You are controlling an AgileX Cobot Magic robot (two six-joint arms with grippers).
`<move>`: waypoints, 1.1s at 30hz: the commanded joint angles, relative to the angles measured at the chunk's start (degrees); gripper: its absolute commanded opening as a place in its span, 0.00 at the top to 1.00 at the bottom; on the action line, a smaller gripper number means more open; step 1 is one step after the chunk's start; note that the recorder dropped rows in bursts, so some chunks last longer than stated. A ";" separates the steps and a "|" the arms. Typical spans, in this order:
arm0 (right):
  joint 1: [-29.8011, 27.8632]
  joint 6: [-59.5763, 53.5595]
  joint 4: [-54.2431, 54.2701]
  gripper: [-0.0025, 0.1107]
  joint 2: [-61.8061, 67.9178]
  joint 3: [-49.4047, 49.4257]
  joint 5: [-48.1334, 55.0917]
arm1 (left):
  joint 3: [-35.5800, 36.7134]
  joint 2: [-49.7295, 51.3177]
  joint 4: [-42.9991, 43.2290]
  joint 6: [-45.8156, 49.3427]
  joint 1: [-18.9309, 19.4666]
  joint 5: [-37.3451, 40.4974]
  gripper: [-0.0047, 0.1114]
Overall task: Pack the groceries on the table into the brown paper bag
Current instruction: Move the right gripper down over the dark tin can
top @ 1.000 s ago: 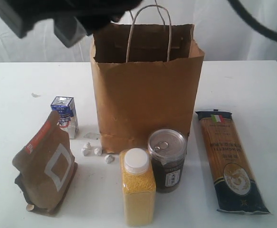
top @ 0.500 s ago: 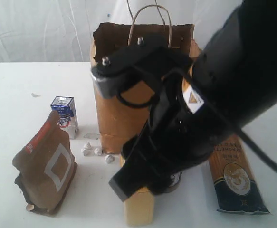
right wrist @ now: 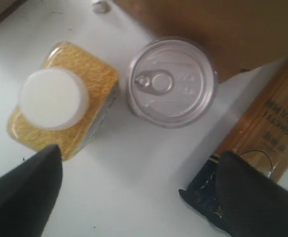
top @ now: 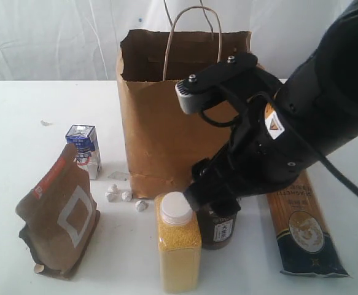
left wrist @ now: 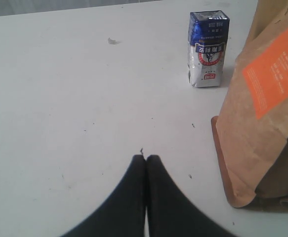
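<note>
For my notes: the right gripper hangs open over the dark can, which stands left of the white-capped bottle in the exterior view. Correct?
One thing is wrong: the exterior view shows the dark can right of the white-capped bottle, not left. The right gripper does hang open over it.

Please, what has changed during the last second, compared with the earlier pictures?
The right hand swung down from the exterior view's top left to above the dark metal pull-tab can, fingers apart, holding nothing. The tall brown paper bag, yellow-grain bottle with white cap, brown pouch, small blue-white carton and long pasta pack stayed put.
</note>
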 commanded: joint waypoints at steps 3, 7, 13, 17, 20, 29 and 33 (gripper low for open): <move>-4.59 -1.35 0.13 0.29 -0.40 0.20 -1.18 | 0.24 -0.24 -0.03 -0.07 0.05 -0.02 0.96; -5.68 -5.98 0.59 0.29 1.10 0.20 -1.72 | 0.24 -0.24 -0.03 -0.07 0.05 -0.02 0.96; -7.84 -17.68 3.50 0.29 4.78 0.20 -2.46 | 0.24 -0.24 -0.03 -0.07 0.05 -0.02 0.96; -9.37 -27.19 5.64 0.29 6.97 0.20 -4.83 | 0.24 -0.24 -0.03 -0.07 0.05 -0.02 0.96; -10.25 -32.79 5.76 0.29 8.08 0.20 -6.05 | 0.24 -0.24 -0.03 -0.07 0.05 -0.02 0.96; -10.80 -37.49 8.70 0.29 10.99 0.20 -7.38 | 0.24 -0.24 -0.03 -0.07 0.05 -0.02 0.96; -10.80 -42.84 12.32 0.29 12.22 0.20 -7.38 | 0.24 -0.24 -0.03 -0.07 0.05 -0.02 0.96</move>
